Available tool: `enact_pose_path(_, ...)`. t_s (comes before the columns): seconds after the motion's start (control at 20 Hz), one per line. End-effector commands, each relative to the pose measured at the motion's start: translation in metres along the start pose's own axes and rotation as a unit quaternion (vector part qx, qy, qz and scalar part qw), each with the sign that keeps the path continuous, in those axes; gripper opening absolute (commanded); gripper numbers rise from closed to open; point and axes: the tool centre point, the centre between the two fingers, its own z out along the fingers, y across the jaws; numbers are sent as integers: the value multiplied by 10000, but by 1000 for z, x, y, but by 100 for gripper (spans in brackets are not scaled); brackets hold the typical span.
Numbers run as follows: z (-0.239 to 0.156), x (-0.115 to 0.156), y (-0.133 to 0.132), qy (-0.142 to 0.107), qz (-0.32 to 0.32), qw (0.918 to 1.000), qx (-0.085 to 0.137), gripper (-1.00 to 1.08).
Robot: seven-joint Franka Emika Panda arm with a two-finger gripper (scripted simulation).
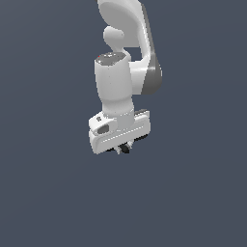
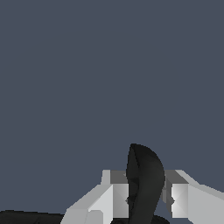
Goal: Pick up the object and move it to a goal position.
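Observation:
The object, a small black spring clamp (image 2: 144,183), stands between my two white fingers (image 2: 114,199) in the wrist view, its rounded end poking out past them. My gripper (image 2: 148,200) is shut on it, with both pads against its sides. In the exterior view the white arm hangs over the plain dark surface, and only a small black bit of the clamp (image 1: 125,149) shows under the gripper (image 1: 120,148). No orange-red tip is visible. Whether the clamp touches the surface I cannot tell.
The grey-blue surface (image 1: 193,193) spreads evenly around the arm in both views. A dark strip (image 2: 26,217) shows at the edge of the wrist view beside the fingers.

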Motion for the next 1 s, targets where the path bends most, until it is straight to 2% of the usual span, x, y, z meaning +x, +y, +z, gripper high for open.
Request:
enact_pose_path(0.0,-15,4,8,246,-108,9996,2,-100)
enact_pose_path(0.45,-55,12,29,936,-410,9947,62,-100)
enact_pose_path(0.95,-92,14,49,1578,-690,9850,130,-100)
